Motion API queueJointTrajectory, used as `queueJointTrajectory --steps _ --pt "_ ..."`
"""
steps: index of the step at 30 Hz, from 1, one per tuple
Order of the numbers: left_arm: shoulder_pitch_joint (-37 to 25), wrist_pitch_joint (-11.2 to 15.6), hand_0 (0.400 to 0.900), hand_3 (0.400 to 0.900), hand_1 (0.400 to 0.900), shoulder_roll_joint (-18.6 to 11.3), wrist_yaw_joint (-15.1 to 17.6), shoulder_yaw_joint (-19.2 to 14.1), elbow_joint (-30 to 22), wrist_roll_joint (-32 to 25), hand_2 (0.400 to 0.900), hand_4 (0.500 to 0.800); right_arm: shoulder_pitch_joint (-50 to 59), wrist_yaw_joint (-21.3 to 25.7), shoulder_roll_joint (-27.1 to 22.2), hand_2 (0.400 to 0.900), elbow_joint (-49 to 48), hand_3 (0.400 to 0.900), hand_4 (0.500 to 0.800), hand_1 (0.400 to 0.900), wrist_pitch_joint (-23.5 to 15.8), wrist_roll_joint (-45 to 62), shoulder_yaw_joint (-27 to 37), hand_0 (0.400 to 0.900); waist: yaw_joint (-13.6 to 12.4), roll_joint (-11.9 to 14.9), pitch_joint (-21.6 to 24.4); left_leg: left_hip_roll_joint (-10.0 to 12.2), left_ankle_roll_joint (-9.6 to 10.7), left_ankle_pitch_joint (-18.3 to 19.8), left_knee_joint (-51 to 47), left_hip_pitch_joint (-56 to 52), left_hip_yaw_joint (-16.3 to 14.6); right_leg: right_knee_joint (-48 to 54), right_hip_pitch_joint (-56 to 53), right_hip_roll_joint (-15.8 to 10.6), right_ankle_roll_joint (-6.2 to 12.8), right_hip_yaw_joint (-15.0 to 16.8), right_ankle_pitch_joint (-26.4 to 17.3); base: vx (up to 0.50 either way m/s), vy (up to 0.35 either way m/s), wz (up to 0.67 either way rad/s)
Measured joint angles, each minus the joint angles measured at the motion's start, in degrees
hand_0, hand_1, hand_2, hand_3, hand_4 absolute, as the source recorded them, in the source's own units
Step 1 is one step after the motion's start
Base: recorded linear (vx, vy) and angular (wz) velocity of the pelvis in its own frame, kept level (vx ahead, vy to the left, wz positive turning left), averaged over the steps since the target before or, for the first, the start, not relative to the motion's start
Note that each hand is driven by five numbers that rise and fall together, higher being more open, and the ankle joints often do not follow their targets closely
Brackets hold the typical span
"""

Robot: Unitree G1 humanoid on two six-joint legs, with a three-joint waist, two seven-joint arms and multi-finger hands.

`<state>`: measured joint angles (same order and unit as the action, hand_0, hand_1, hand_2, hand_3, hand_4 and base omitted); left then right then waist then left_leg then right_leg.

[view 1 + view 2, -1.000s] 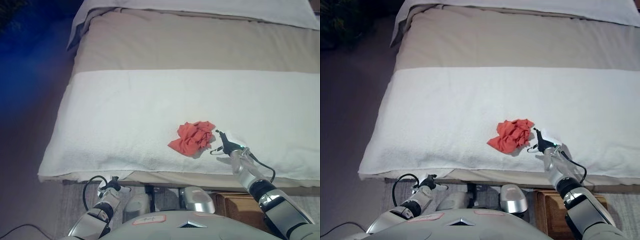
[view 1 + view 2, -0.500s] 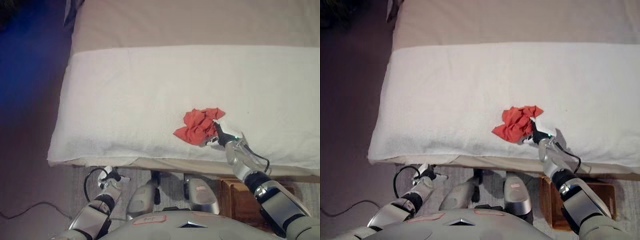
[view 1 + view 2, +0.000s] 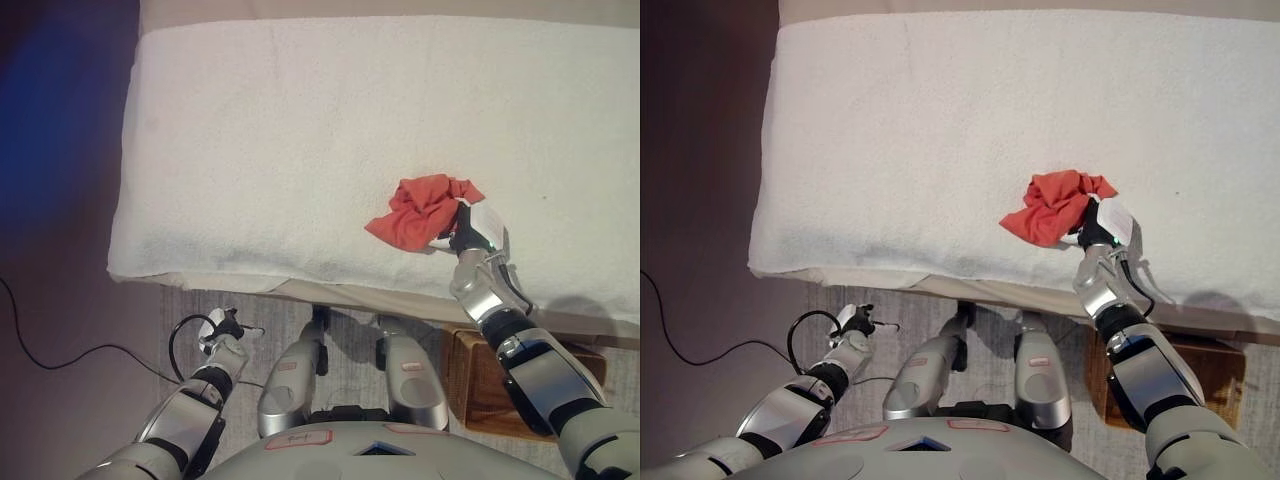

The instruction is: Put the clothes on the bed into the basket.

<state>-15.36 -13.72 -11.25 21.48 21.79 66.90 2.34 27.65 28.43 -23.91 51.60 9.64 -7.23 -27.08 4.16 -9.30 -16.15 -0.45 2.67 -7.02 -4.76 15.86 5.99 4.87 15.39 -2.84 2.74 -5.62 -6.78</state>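
Here, the bed (image 3: 300, 150) fills the upper part of the frame, covered by a white textured blanket whose near edge runs across the middle of the picture. Below it, at the lower right, a wooden box-like basket (image 3: 470, 375) sits on the floor, mostly hidden by the right arm and the bed's edge; its inside cannot be seen.

Only 1 garment shows on the bed: a crumpled red cloth (image 3: 420, 208) lying at centre right of the frame, close to the bed's near edge and not far above the basket.

The right hand (image 3: 1098, 225) is against the cloth's right side. Its fingers appear pushed into or under the folds, so whether they have closed on the fabric cannot be told; the cloth lies bunched on the blanket and does not look lifted. The left hand (image 3: 222, 332) hangs low at the lower left, over the floor and away from the bed, its fingers too small to read.

The step in hand looks like the grasp of the red cloth. The next move probably calls for a firm pinch on a thick fold, then a lift clear of the blanket and a short carry back and down over the bed's edge to the basket, keeping loose fabric from snagging on the blanket.
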Motion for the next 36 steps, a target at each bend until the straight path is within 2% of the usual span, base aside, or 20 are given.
queueJointTrajectory --steps 5,13,14,17,19,23,24,26,27,29,36 --pt "-1.2 0.0 0.9 0.9 0.9 0.0 0.4 0.0 -0.4 0.0 0.9 0.8 0.9 0.4 -0.8 0.4 0.0 0.4 0.5 0.4 -0.2 0.1 0.5 0.4 0.3 0.0 0.0 0.0 0.0 0.0 -0.5 -0.1 -0.1 0.0 0.0 0.0 0.0 0.1 0.0 0.04 0.008 -0.06" --pt "-1.4 -0.3 0.9 0.9 0.9 0.0 0.4 -0.8 -0.4 0.1 0.9 0.8 -5.2 -3.9 1.0 0.4 0.9 0.4 0.5 0.4 -1.5 0.5 1.0 0.4 0.3 0.4 -0.2 0.1 0.3 0.3 -0.1 -5.7 -1.2 0.1 -5.6 0.0 -0.04 0.4 0.0 0.06 -0.026 -0.22" --pt "-1.5 -0.3 0.9 0.9 0.9 -0.1 0.4 -1.1 -0.4 0.1 0.9 0.8 -5.9 -4.3 1.4 0.4 1.3 0.4 0.5 0.4 -1.5 0.5 1.2 0.4 0.4 0.5 -0.3 0.2 0.8 0.7 -0.2 -6.4 -1.8 0.1 -6.0 0.1 -0.01 0.8 0.1 0.07 -0.067 -0.53" --pt "-1.3 -0.5 0.9 0.9 0.9 -0.3 0.4 -1.5 -0.4 0.1 0.9 0.8 -7.0 -5.3 2.2 0.4 2.5 0.4 0.5 0.4 -1.6 0.5 3.1 0.4 0.4 1.3 -0.1 0.2 0.3 1.4 -0.5 -7.7 -3.7 0.1 -6.5 0.1 0.02 2.9 0.1 0.04 -0.063 -0.61" --pt "-0.7 -0.7 0.9 0.9 0.9 -0.3 0.3 -2.9 -0.5 0.1 0.9 0.8 -8.1 -5.6 2.2 0.4 3.7 0.4 0.5 0.4 -1.2 0.7 3.9 0.4 0.7 2.7 0.6 0.3 -0.4 2.0 -0.5 -9.5 -6.1 0.1 -7.2 0.3 0.14 5.3 0.2 0.02 -0.04 -0.45" --pt "1.2 -1.2 0.9 0.9 0.9 -1.3 0.0 -3.6 -0.3 0.2 0.9 0.8 -9.2 -6.1 1.6 0.4 5.6 0.4 0.5 0.4 -0.9 0.8 6.7 0.4 2.2 5.5 2.8 0.5 -1.0 3.1 -0.5 -10.7 -8.9 0.1 -7.3 0.6 0.34 8.1 0.3 0.02 -0.062 -0.51" --pt "2.0 -1.2 0.9 0.9 0.9 -1.8 -0.2 -3.6 -0.3 0.2 0.9 0.8 -9.3 -6.1 1.4 0.4 6.9 0.4 0.5 0.4 -0.5 0.9 7.9 0.4 2.2 6.7 3.8 0.7 -1.3 3.5 -0.5 -11.4 -10.5 0.1 -7.2 0.9 0.5 9.7 0.1 0.01 -0.076 -0.46" --pt "2.7 -1.3 0.9 0.9 0.9 -2.1 -0.4 -3.6 -0.3 0.3 0.9 0.8 -9.5 -6.4 0.0 0.4 8.9 0.4 0.5 0.4 0.1 1.1 9.7 0.4 2.5 7.8 5.2 0.8 -1.7 3.9 -0.5 -12.3 -12.0 0.1 -7.5 1.1 0.72 11.4 -0.1 0.01 -0.072 -0.35" --pt "2.8 -1.2 0.9 0.9 0.9 -2.2 -0.5 -3.6 -0.3 0.3 0.9 0.8 -9.5 -6.5 -1.0 0.4 9.8 0.4 0.5 0.4 0.2 1.2 10.3 0.4 3.4 8.0 5.8 0.8 -1.8 4.0 -0.5 -12.7 -12.4 0.1 -7.6 1.1 0.68 11.7 -0.2 0.01 -0.069 -0.26" --pt "2.8 -1.3 0.9 0.9 0.9 -2.2 -1.0 -3.5 -0.3 0.3 0.9 0.8 -9.4 -6.6 -3.7 0.4 12.2 0.4 0.5 0.4 0.4 2.4 13.0 0.4 3.7 7.6 7.1 0.8 -2.2 4.4 -0.5 -13.5 -13.3 0.1 -8.1 1.1 0.64 12.4 -0.3 0.01 -0.067 -0.17" --pt "1.6 -1.1 0.9 0.9 0.9 -3.0 -1.9 -3.5 -0.4 0.3 0.9 0.8 -9.2 -7.9 -16.5 0.4 21.8 0.4 0.5 0.4 1.6 4.1 20.3 0.4 3.9 3.6 10.6 0.8 -2.2 5.1 -0.5 -15.0 -13.8 0.2 -9.4 1.2 0.93 12.9 -0.1 0.01 -0.056 0.05"
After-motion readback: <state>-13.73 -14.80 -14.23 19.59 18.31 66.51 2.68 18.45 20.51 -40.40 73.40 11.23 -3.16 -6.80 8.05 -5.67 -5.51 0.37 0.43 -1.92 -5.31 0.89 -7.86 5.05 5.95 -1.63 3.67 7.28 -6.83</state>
